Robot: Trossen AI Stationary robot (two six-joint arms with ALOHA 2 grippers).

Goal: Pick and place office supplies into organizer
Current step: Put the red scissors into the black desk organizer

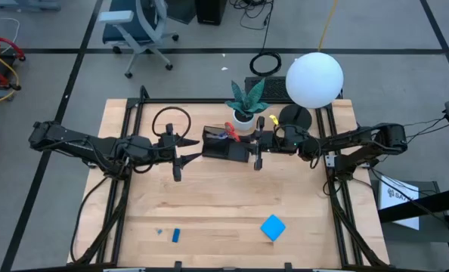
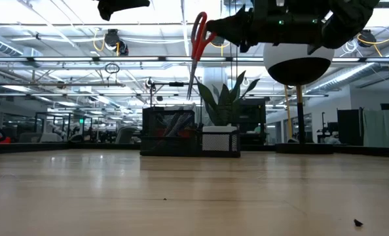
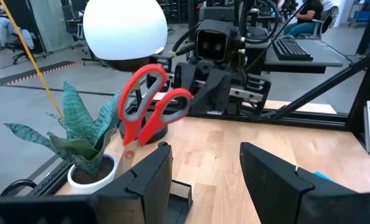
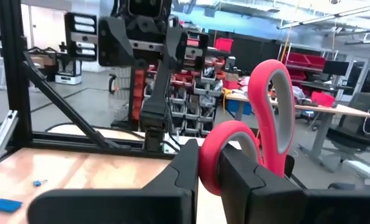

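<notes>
Red-handled scissors [image 2: 196, 52] hang in the air, handles up and blades pointing down, just above the black organizer [image 1: 223, 146] at the table's far middle. My right gripper [image 4: 210, 158] is shut on them, reaching in from the right. My left gripper [image 3: 203, 171] stands open and empty a little to the left of the organizer [image 2: 171, 131], facing the scissors [image 3: 149, 102]. Slim pens [image 2: 176, 122] stand inside the organizer. A blue square pad [image 1: 273, 227] and a small blue eraser-like piece [image 1: 176, 235] lie flat near the table's front edge. My right gripper pinches one red handle loop [image 4: 225, 146] of the scissors between its two fingers. The fingers come in about level from the table's right side. The scissors hang lifted clear, the blade tips [image 2: 189, 92] just above the organizer's top.
A white pot with a green plant [image 1: 245, 113] stands right behind the organizer. A white globe lamp [image 1: 314, 78] on a black base sits at the far right. A black cable loop [image 1: 171, 119] arches over my left gripper. The wooden top between the organizer and the blue things is bare.
</notes>
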